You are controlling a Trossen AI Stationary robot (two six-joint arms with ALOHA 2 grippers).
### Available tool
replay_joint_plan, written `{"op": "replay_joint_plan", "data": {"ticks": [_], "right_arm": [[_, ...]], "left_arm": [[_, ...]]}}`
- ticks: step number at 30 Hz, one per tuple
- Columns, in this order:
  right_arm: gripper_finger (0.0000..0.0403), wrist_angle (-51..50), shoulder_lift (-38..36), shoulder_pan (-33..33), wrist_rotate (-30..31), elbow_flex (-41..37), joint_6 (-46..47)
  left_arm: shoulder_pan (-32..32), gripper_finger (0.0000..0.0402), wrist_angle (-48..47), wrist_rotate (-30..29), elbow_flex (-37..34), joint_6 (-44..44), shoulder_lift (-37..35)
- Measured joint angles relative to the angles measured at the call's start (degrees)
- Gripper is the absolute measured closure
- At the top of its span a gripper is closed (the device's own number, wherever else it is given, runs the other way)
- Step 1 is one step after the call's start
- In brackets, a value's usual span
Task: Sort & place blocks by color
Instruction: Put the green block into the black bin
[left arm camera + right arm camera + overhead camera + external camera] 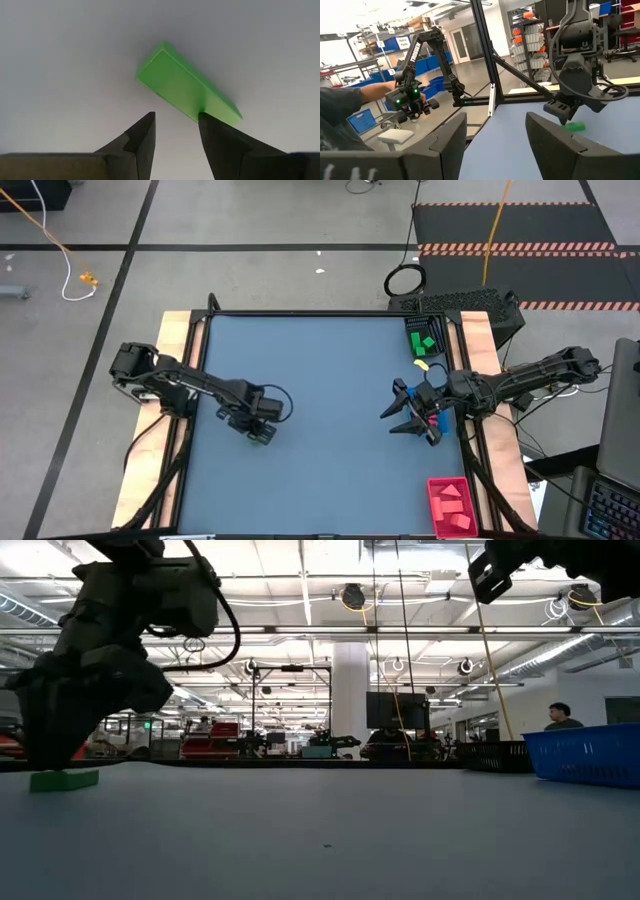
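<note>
- Presently, the left gripper (262, 436) sits low over the blue-grey table (320, 470), at about 9 o'clock from the table centre in the high view; the green block (187, 92) lies flat on the surface directly at its fingertips.
- Key relation: in the left wrist view the block is a bar just ahead of the fingers, its long axis diagonal to the gap between them. One fingertip (215, 125) overlaps the bar's near long edge; the other stands clear of it. The judgement is that a wrist rotation, or a small shift to centre the bar, is needed before closing.
- Tool state, left: jaws partly apart, nothing between them.
- In the low view the same block (63, 779) rests on the table below the left gripper (55, 740); contact cannot be confirmed.
- Right gripper (415, 420): at about 3 o'clock from the table centre, raised, jaws apart; a pink item shows close by it, but whether it is held cannot be told. The left arm is clearly nearer the green block.
- Destinations: a black tray (425, 338) holding green pieces at about 1 o'clock; a red tray (437, 510) holding red pieces at about 5 o'clock.
- Surface: matte, flat, otherwise bare around the bar.
- Room: an open workshop; a blue bin (590, 755) and a person (562, 716) appear beyond the table.
</note>
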Motion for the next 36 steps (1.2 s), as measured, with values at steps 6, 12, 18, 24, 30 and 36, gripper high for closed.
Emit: {"op": "replay_joint_plan", "data": {"ticks": [6,12,18,24,30,36], "right_arm": [[0.0204,-0.05,0.01,0.00,0.00,0.00,0.01],[0.0204,-0.19,0.00,-0.02,0.00,0.00,0.01],[0.0204,-0.29,0.00,-0.02,0.00,0.00,0.01],[0.0204,-0.33,0.00,-0.02,0.00,0.00,0.01],[0.0204,-0.34,0.00,-0.02,0.00,0.00,0.04],[0.0204,-0.34,0.00,-0.02,0.00,0.00,0.01]], "left_arm": [[0.77,0.0247,4.94,-0.76,0.00,0.98,-0.28],[1.16,0.0247,9.39,-0.52,0.00,1.44,-0.58],[1.59,0.0247,16.17,0.64,0.00,0.61,-0.61],[1.57,0.0247,13.76,0.19,0.00,-0.97,-0.61],[1.85,0.0247,13.87,-2.95,0.00,-3.33,-0.61],[1.85,0.0247,17.39,-3.56,0.00,-4.76,-0.61]]}}
